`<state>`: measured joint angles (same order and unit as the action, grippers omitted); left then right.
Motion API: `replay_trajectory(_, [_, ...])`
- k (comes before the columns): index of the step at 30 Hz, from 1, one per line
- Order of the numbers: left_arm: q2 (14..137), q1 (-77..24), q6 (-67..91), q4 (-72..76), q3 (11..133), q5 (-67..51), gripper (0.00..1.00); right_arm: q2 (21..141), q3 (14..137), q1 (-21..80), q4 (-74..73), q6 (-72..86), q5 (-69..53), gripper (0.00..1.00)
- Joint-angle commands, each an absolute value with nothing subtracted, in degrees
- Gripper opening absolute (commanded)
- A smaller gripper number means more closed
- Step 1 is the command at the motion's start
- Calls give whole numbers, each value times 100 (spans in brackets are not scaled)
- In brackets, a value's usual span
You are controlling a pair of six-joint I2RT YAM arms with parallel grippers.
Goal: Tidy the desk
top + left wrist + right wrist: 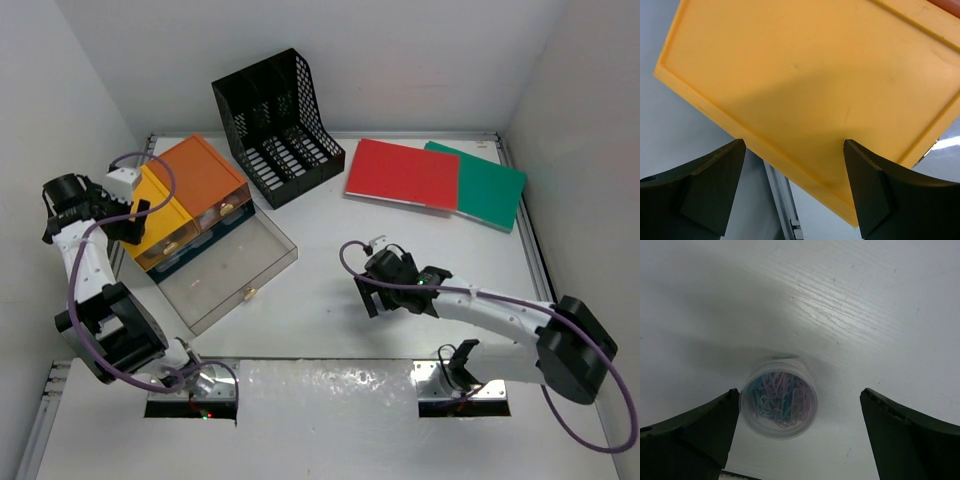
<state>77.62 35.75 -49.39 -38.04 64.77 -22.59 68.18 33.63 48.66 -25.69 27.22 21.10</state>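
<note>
The white desk (330,300) carries an orange-yellow drawer box (190,195) at the left, its clear drawer (225,272) pulled out in front. My left gripper (140,222) hovers at the box's left side. In the left wrist view it (794,145) is open, and the yellow box top (805,75) fills the view beyond the fingers. My right gripper (378,285) is low over the desk's middle. In the right wrist view it (800,395) is open around a clear round tub of coloured paper clips (779,399), which stands close to the left finger (700,435). The top view hides the tub.
A black mesh file rack (275,125) stands at the back. A red folder (403,172) partly overlaps a green one (492,186) at the back right. The desk's metal rail (784,202) runs just under the yellow box's corner. White walls close in on three sides.
</note>
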Motion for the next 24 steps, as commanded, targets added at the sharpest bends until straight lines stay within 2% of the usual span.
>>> replay_trajectory(1, [7550, 3630, -5071, -3902, 6425, -2435, 78, 7100, 3288, 4545, -2277, 2760, 1785, 99])
replay_trajectory(2, [7541, 3630, -5071, -3894, 6416, -2426, 78, 7154, 3235, 4500, -2155, 2742, 1662, 98])
replay_trajectory(5, [7532, 3630, -5080, -3859, 6372, -2426, 78, 7321, 3208, 4482, -1837, 2733, 1512, 86])
replay_trajectory(6, [7541, 3630, -5080, -3824, 6355, -2426, 78, 7373, 3278, 4482, -1820, 2690, 1477, 77])
replay_trajectory(8, [7550, 3630, -5080, -3806, 6328, -2417, 78, 7479, 3313, 4491, -1741, 2646, 1363, 67])
replay_trajectory(9, [7541, 3639, -5089, -3788, 6328, -2408, 78, 7506, 3348, 4483, -1732, 2619, 1293, 54])
replay_trajectory(13, [7541, 3630, -5106, -3779, 6302, -2399, 78, 7550, 3524, 4482, -1907, 2602, 1213, 25])
replay_trajectory(16, [7559, 3639, -5115, -3727, 6275, -2400, 78, 7655, 4269, 4579, -2232, 2418, 1169, 12])
replay_trajectory(20, [7637, 3639, -5098, -3683, 6267, -2391, 78, 8453, 6165, 5035, -2775, 1751, 1361, 9])
replay_trajectory(24, [7690, 3630, -5089, -3665, 6205, -2382, 78, 10306, 9030, 5606, -3023, 994, 1328, 10])
